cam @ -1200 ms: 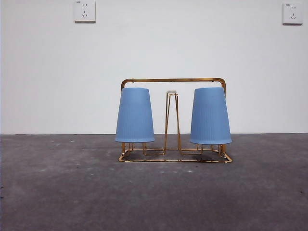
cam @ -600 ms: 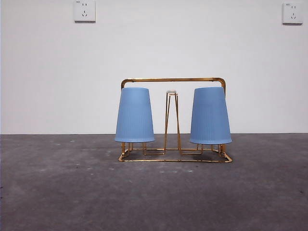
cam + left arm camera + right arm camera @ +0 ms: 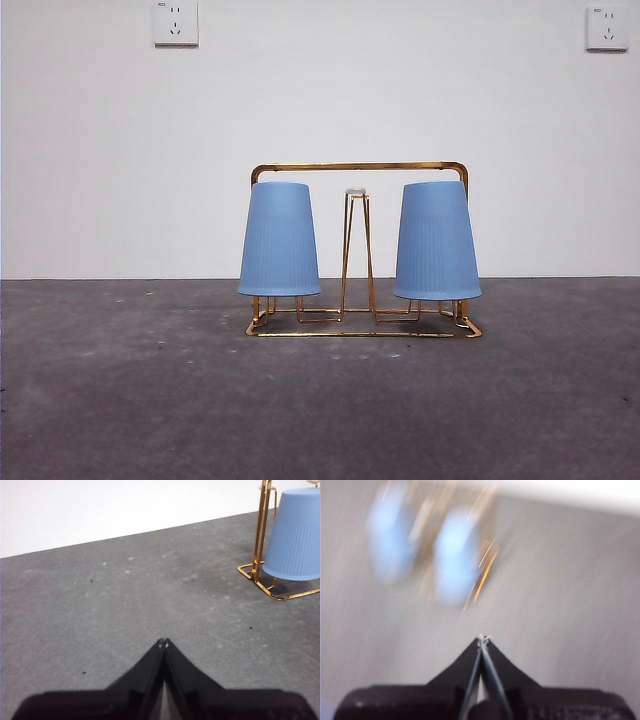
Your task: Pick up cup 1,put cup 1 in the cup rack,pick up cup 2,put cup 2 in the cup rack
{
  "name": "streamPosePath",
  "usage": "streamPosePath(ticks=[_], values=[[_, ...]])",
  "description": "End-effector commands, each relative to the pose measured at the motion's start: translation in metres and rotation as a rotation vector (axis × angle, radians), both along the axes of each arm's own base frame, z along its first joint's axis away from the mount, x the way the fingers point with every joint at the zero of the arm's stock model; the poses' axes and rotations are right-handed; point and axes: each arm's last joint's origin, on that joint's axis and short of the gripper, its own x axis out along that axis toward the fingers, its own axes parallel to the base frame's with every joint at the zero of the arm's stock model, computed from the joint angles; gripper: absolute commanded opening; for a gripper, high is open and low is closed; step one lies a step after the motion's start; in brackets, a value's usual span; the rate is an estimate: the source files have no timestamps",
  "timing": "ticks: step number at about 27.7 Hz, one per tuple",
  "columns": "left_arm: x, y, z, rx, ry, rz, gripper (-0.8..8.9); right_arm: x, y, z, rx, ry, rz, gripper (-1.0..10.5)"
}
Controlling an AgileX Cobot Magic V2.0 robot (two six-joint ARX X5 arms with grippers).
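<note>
The gold wire cup rack (image 3: 358, 168) stands in the middle of the grey table. Two blue ribbed cups sit upside down on its prongs, one on the left (image 3: 279, 240) and one on the right (image 3: 436, 242). In the left wrist view one cup (image 3: 296, 536) and part of the rack (image 3: 260, 535) show, well away from my left gripper (image 3: 163, 642), which is shut and empty over bare table. My right gripper (image 3: 483, 639) is shut and empty; its view is blurred, with both cups (image 3: 456, 555) and the rack as smears some way off. Neither gripper shows in the front view.
The grey table (image 3: 320, 400) stretches in front of and beside the rack. A white wall stands behind it with two sockets, one upper left (image 3: 176, 22) and one upper right (image 3: 607, 27).
Nothing has moved in the front view; the cups and rack stand as before.
</note>
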Motion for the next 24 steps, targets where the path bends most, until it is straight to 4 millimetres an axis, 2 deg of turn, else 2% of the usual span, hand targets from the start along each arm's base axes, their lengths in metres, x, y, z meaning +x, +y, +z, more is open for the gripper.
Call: streamPosePath(ticks=[1,3,6,9,15,18,24], values=[[0.001,0.000,-0.003,-0.010,0.002,0.005,-0.04,0.007,-0.005,-0.003,0.079,-0.177,-0.135,0.0],[0.001,0.000,-0.003,-0.010,0.003,0.005,-0.04,0.015,-0.008,-0.018,0.106,-0.287,-0.197,0.0],[0.001,0.000,-0.003,-0.010,0.003,0.004,-0.04,0.029,-0.013,-0.061,0.113,-0.365,-0.262,0.0],[0.001,0.000,-0.003,-0.010,0.003,0.004,-0.04,0.041,-0.015,-0.098,0.110,-0.384,-0.289,0.0],[0.001,0.000,-0.003,-0.010,0.002,0.004,-0.04,0.053,-0.015,-0.157,0.113,-0.381,-0.290,0.0],[0.001,0.000,-0.003,-0.010,0.003,0.004,-0.04,0.055,-0.015,-0.178,0.110,-0.357,-0.290,0.0],[0.001,0.000,-0.003,-0.010,0.003,0.004,-0.04,0.058,-0.015,-0.203,0.104,-0.307,-0.292,0.0]])
